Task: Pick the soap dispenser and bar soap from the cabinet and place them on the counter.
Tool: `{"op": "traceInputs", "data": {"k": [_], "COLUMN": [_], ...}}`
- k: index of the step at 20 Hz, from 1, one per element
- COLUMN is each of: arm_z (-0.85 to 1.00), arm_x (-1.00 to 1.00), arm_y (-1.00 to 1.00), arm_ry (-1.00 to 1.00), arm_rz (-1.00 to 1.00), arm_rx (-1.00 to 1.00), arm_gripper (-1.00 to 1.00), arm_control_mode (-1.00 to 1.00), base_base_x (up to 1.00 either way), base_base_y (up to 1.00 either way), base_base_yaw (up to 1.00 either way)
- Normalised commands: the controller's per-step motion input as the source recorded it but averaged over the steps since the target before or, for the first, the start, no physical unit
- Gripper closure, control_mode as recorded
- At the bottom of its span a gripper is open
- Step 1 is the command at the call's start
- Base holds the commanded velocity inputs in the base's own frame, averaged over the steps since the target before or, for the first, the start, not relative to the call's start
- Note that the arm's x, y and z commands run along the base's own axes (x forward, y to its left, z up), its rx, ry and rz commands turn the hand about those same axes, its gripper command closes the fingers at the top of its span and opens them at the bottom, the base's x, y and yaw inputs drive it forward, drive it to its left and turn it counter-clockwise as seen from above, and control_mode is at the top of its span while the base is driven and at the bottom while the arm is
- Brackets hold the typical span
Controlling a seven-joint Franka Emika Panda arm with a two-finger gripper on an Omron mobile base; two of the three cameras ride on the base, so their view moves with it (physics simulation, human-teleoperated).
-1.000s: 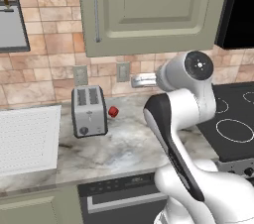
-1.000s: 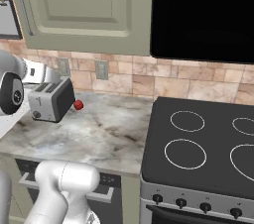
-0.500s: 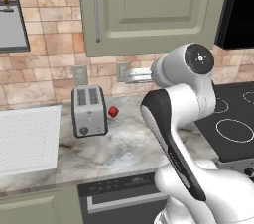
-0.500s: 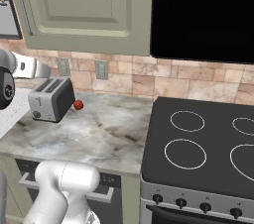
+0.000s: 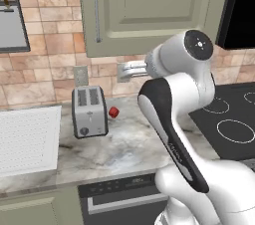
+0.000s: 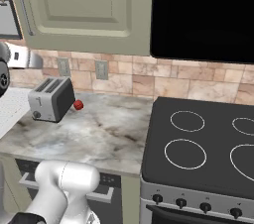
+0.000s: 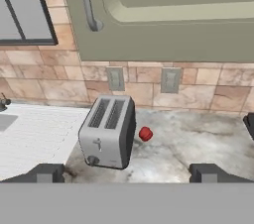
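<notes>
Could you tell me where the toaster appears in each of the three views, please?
Left base view: toaster left of centre on the counter.
Right base view: toaster at the left edge.
Hand view: toaster centre-left.
Shared landmark: the small red ball beside it.

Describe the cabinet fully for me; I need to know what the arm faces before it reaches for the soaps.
The cabinet is a sage-green wall unit mounted above the counter, over the tiled backsplash. Its panelled door is shut, so nothing of its inside is visible. A long vertical metal bar handle runs down the door's left edge. The finish looks like matte painted wood. Nothing touches it; the gripper, fingers open, is below it and apart from it.
</notes>
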Motion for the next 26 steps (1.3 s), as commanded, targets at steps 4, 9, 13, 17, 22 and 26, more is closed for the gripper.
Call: {"op": "traceInputs", "data": {"k": [4, 9, 13, 17, 22, 26], "arm_z": [0.24, 0.25, 0.26, 0.19, 0.10, 0.12], "arm_x": [0.00, 0.03, 0.13, 0.26, 0.40, 0.43], "arm_y": [0.26, 0.30, 0.24, 0.00, 0.00, 0.05], "arm_ry": [-0.03, -0.04, -0.01, -0.02, -0.01, 0.00], "arm_rz": [0.02, 0.00, 0.00, -0.01, 0.00, -0.01], "arm_rx": [0.00, -0.01, 0.00, 0.00, -0.02, -0.02], "arm_gripper": [-1.00, -1.00, -1.00, -1.00, -1.00, -1.00], "arm_control_mode": [-1.00, -1.00, -1.00, -1.00, -1.00, -1.00], "base_base_x": [0.00, 0.00, 0.00, 0.00, 0.00, 0.00], "base_base_y": [0.00, 0.00, 0.00, 0.00, 0.00, 0.00], "base_base_yaw": [0.00, 0.00, 0.00, 0.00, 0.00, 0.00]}}
